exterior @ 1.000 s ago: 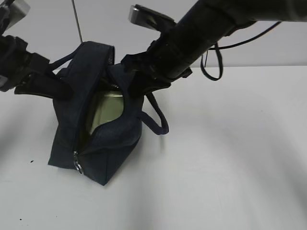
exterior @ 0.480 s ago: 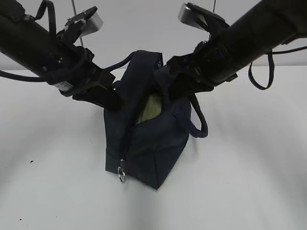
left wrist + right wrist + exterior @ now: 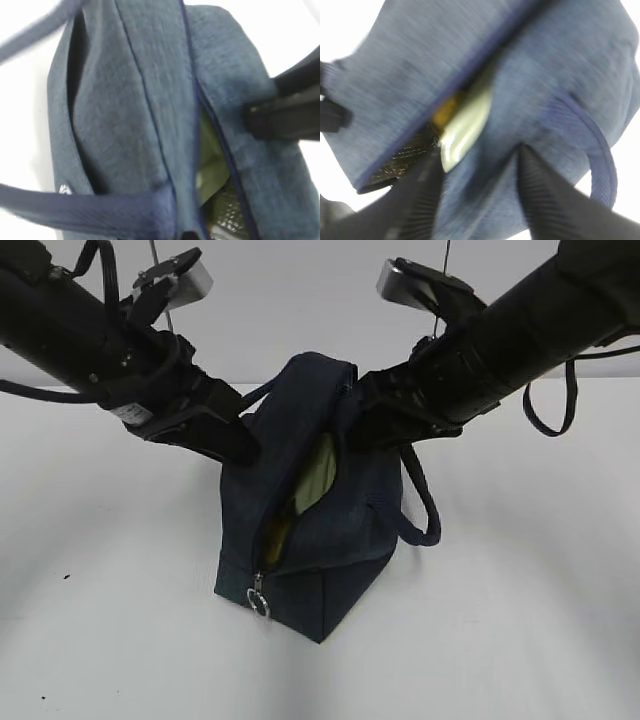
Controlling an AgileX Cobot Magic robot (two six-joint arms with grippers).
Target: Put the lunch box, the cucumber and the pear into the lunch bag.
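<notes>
The navy lunch bag point(image 3: 310, 540) stands upright mid-table, its top zipper partly open. The lunch box's pale green lid point(image 3: 318, 475) shows in the slit and in both wrist views point(image 3: 210, 160) point(image 3: 465, 125). A yellow-orange patch of the pear point(image 3: 447, 107) lies beside it inside. The cucumber is hidden. My left gripper point(image 3: 240, 448) is against the bag's left side; its jaws are almost out of the left wrist view. My right gripper point(image 3: 358, 425) point(image 3: 477, 150) straddles the right wall, one finger at the opening and one outside.
The bag's loop handle point(image 3: 420, 505) hangs on its right side, and the metal ring pull point(image 3: 259, 605) hangs at the near end of the zipper. The white table point(image 3: 520, 620) stretches around the bag. A thin vertical rod point(image 3: 155, 260) stands at the back left.
Both arms and the bag have moved right from the left of the table. The bag's opening has narrowed to a slit.
</notes>
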